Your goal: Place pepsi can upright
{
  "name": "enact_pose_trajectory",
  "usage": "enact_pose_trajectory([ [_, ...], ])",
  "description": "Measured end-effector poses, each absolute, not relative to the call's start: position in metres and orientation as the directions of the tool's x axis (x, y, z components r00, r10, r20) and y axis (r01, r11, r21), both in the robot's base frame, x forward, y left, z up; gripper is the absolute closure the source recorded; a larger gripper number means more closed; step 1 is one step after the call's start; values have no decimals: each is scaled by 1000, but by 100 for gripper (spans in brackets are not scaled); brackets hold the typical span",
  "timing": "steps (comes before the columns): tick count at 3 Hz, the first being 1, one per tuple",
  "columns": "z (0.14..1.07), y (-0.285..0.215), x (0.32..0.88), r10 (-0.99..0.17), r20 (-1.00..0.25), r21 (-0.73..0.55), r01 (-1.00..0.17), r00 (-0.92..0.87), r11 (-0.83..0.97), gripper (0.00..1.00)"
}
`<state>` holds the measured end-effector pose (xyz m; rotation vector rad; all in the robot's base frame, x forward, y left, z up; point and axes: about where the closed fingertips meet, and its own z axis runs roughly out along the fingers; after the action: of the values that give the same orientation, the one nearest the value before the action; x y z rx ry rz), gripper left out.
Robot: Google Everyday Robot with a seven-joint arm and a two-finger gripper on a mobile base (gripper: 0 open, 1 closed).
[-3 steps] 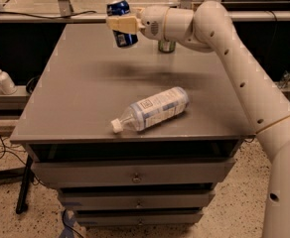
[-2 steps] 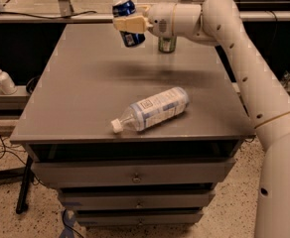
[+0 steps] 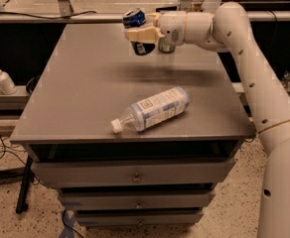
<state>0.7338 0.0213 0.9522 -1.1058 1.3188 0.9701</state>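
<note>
Drifting slightly rightward and lower than a moment ago, hovering over the far half of the table [image 3: 85,83], clamping one pepsi can [image 3: 134,18] in the gripper [image 3: 136,29], holding it tilted in the air with its silver top pointing up and left. Counting one green can [image 3: 166,46] standing just behind the gripper, one clear bottle [image 3: 155,109] lying on its side near the front edge, one pump dispenser [image 3: 1,78] sitting off to the left

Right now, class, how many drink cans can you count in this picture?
2. The pepsi can is held in the claw above the table; a green can stands just behind the claw, partly hidden. More may be hidden.
</note>
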Motion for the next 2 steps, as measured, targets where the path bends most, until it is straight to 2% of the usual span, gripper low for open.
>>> enact_pose_trajectory([
  [1, 948, 32, 732, -117, -990, -104, -980, 84, 171, 100],
  [2, 942, 19, 730, -179, -974, -164, -980, 142, 112, 100],
])
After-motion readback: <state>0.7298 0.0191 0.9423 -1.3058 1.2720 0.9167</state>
